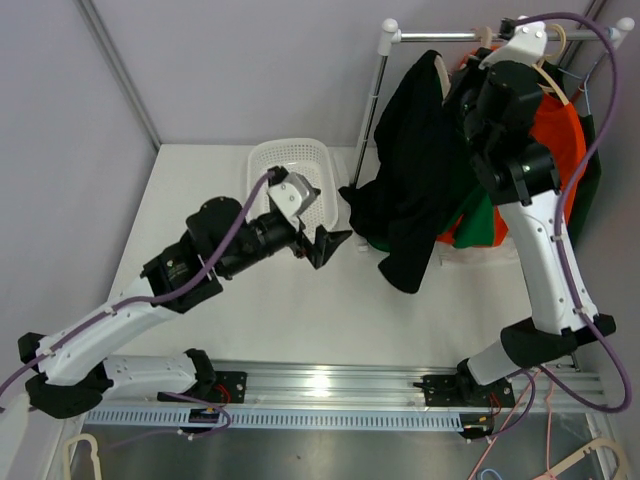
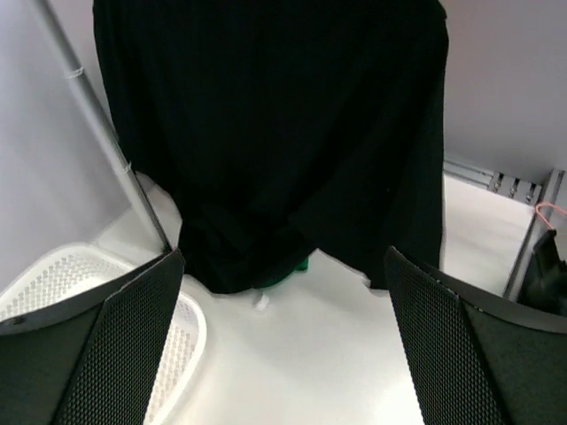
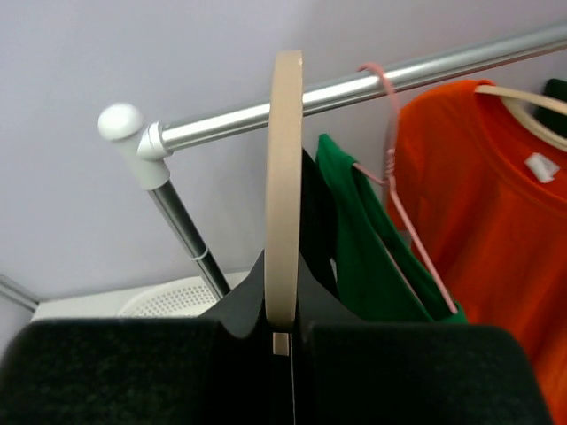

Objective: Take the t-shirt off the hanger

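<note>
Right end effector (image 3: 282,336), bottom centre, pinches hanger (image 3: 283,177); left end effector (image 1: 330,248) spread mid-frame; next should grip t-shirt (image 1: 410,190), pull off

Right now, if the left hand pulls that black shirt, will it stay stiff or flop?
Probably floppy: the black shirt hangs in loose folds, bunched at the bottom. Being thin cloth, it is likely light. It may slide easily off the smooth hanger.

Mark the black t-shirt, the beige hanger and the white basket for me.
black t-shirt (image 1: 410,170), top view, middle of the hanging body.
beige hanger (image 3: 283,177), right wrist view, its curved edge.
white basket (image 1: 288,146), top view, far rim.
</note>
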Controlling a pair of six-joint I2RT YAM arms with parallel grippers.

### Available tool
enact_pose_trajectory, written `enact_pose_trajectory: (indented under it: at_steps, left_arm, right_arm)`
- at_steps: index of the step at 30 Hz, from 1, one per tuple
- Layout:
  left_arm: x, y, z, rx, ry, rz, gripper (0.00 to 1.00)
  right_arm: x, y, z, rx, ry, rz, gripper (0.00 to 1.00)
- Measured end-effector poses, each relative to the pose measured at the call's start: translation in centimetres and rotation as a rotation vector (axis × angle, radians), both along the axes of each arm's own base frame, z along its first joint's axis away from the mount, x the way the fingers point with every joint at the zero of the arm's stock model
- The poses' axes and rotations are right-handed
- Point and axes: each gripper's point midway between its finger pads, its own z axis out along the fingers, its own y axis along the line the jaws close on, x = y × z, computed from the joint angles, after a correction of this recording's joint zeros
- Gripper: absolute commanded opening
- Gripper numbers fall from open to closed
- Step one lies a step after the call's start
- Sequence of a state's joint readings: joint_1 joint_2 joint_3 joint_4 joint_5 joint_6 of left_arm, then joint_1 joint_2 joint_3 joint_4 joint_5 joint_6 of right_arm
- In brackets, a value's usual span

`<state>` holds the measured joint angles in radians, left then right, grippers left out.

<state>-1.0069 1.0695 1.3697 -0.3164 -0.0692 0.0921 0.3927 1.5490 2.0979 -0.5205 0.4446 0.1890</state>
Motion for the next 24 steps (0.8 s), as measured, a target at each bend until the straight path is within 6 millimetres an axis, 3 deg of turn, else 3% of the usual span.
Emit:
enact_pose_trajectory:
  at_steps: [2,5,8,11,15,18,24]
  left_arm:
    - [-1.2,-0.9,-0.9,0.008,-0.034,-0.045,0.99]
    - [-4.2,-2.5,-3.3,0.019,-0.104,-0.153,1.0]
    - [-6.8,-4.1,-6.4,0.031,-0.162,-0.267,0.99]
    - [-7.9,-5.0,-8.4,0.033,-0.187,-0.327,0.99]
    - [-8.1,-6.4,-7.1,-0.026,-0.24,-0.353,0.99]
    - [-8.1,-7.7,-6.3,-0.057,-0.277,-0.362,0.99]
    - [-7.6,-10.9,-6.2,-0.053,-0.293,-0.383,1.0]
  right_arm:
    - [-1.5,-0.9,1.0,0.041,-0.018,-0.037,0.0]
    - [-2.6,-1.8,1.0,0.095,-0.01,-0.082,0.0]
    - [-2.9,-1.5,-0.4,0.118,0.028,-0.082,0.0]
    - [-3.1,-0.5,-2.9,0.116,0.089,-0.065,0.0]
    - [-3.7,0.2,-6.3,0.099,0.161,-0.046,0.0]
    - [-4.5,0.4,-7.7,0.097,0.184,-0.032,0.0]
    - [-5.8,0.3,-6.7,0.12,0.153,-0.012,0.0]
